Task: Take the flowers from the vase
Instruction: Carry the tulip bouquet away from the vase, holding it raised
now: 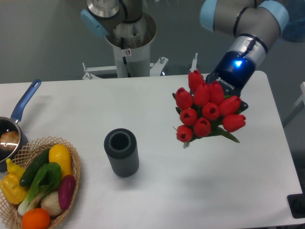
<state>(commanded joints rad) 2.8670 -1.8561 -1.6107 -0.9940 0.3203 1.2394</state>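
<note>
The flowers (205,110), a bunch of red tulip buds with green leaves, hang in the air above the right part of the table, well clear of the vase. The gripper (228,98) is behind the bunch; its fingers are hidden by the buds, and it holds the bunch by the stems. The dark grey ribbed vase (121,151) stands upright and empty at the table's middle, left of and below the flowers.
A wicker basket (71,183) of colourful vegetables sits at the front left corner. A steel pot with a blue handle (25,102) is at the left edge. The arm's base column (127,45) stands behind the table's far edge.
</note>
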